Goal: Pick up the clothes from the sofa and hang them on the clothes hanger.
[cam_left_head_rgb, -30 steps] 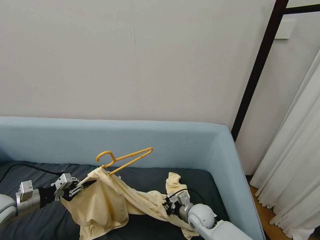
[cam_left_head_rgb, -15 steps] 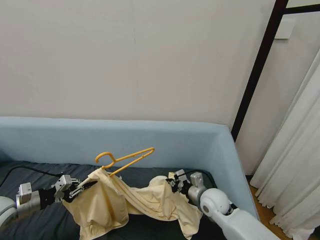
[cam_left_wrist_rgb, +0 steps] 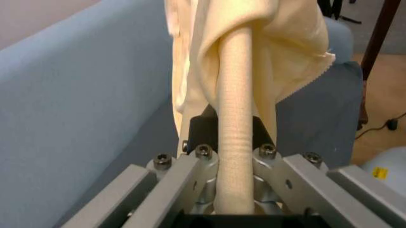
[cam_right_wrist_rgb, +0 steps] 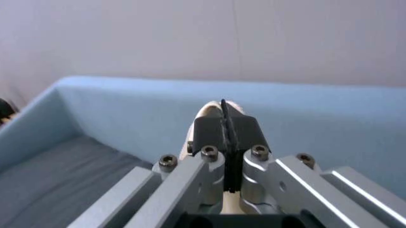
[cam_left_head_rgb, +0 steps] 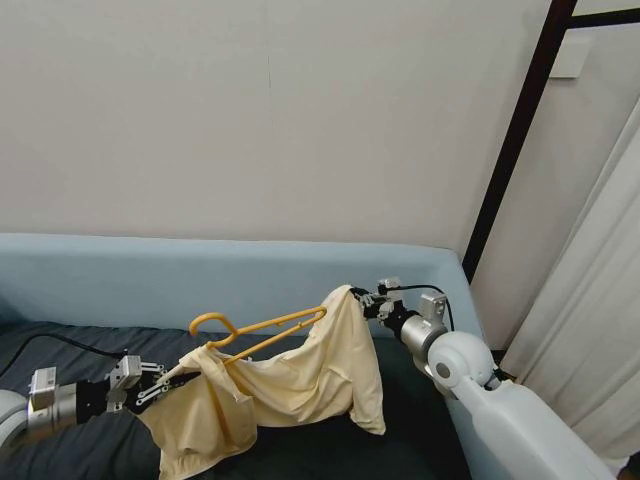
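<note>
The right gripper (cam_left_head_rgb: 372, 300), clamped on the garment (cam_left_head_rgb: 320, 370), has lifted its edge off the sofa (cam_left_head_rgb: 120, 280) to the hanger (cam_left_head_rgb: 262, 325) clamped in the left gripper (cam_left_head_rgb: 160, 382); draping appears close.

Head cam: high, aimed forward-down over the light-blue padded sofa (cam_left_head_rgb: 300, 275) to the far white wall (cam_left_head_rgb: 300, 120). Left wrist cam: very close, sighting along left gripper (cam_left_wrist_rgb: 231, 135) up the yellow-orange plastic hanger (cam_left_wrist_rgb: 235, 95) and pale-yellow cloth garment (cam_left_wrist_rgb: 292, 42). Right wrist cam: equally close over right gripper (cam_right_wrist_rgb: 223, 118), facing sofa back and wall. All share the sofa.
</note>
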Tool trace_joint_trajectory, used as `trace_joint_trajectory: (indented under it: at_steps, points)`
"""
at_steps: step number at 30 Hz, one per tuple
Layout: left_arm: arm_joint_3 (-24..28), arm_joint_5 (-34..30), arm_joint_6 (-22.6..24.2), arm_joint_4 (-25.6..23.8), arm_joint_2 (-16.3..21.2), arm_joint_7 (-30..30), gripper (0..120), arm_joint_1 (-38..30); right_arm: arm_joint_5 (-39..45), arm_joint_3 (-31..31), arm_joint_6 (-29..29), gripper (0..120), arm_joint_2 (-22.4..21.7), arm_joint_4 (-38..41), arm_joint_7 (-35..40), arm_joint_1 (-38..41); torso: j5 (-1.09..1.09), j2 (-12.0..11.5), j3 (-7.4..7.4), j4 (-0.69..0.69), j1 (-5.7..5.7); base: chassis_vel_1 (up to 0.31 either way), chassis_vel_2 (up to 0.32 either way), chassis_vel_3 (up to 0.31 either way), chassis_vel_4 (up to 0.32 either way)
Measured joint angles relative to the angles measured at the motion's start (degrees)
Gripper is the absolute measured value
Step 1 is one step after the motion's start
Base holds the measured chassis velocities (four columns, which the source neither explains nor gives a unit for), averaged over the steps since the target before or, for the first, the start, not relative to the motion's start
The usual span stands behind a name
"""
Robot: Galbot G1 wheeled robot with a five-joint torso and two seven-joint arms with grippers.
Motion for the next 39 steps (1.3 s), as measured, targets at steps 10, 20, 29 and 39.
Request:
trace_joint_trajectory:
  at_steps: [10,20,29,39]
  points:
    - [0.55,1.74,0.19,0.62,-0.79,-1.08,1,-0.43,3.09,0.94,7.92,0,-3.25,7.48,-7.09,-1.59,-0.01,0.0,0.0,0.0,0.0,0.0,0.0,0.0,0.0]
    - [0.2,3.34,0.3,2.41,-1.22,-1.87,1,-0.67,4.69,1.39,10.44,0,-4.45,10.7,-10.77,-1.68,-0.01,0.0,0.0,0.0,0.0,0.0,0.0,0.0,0.0]
    - [1.29,5.95,1.22,0.91,-4.17,-2.01,1,-0.49,4.95,-2.8,18.26,0,-4.32,11.42,-15.17,-1.07,0.0,0.0,0.0,0.01,0.0,0.0,0.0,0.0,0.0]
    - [5.24,1.35,4.77,-1.85,-9.02,-10.0,1,-2.1,2.15,-8.36,23.87,0,-4.17,11.48,-20.66,-2.65,-0.01,0.0,0.0,0.0,0.0,0.0,0.0,0.0,0.0]
